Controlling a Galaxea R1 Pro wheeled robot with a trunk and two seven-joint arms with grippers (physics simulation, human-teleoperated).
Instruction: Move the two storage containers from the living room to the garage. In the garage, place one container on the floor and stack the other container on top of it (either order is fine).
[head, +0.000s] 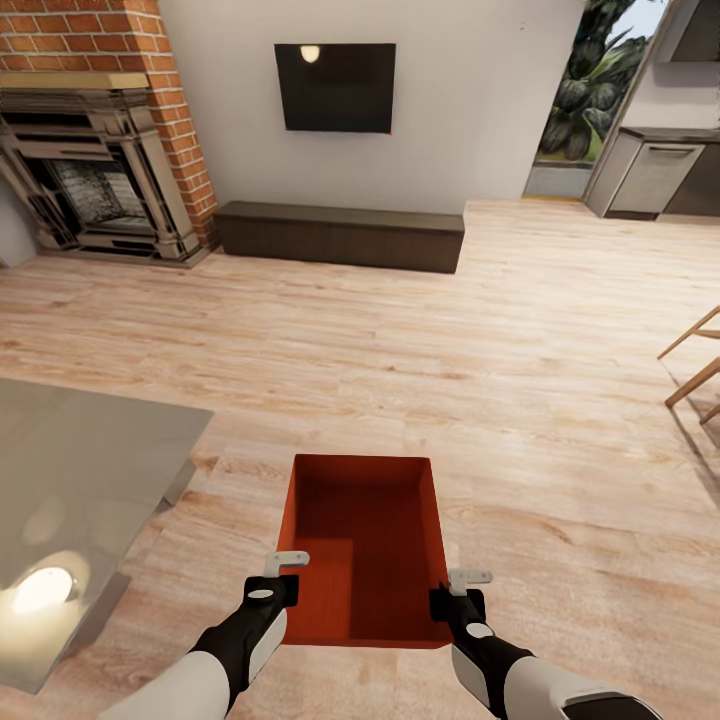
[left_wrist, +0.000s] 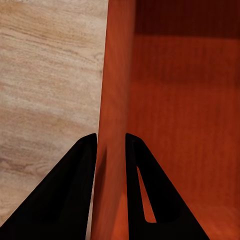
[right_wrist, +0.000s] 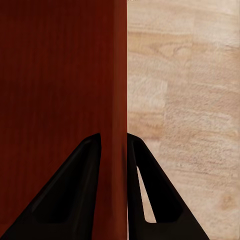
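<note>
Left end effector clamped on the left wall of a red-orange storage container, one finger outside and one inside the wall; right end effector clamped likewise on the right wall, near the same end. Container held open side up, level, above the light wood plank floor of the living room, just beside a glossy grey counter. Beyond: brick fireplace, wall TV, low dark bench.
</note>
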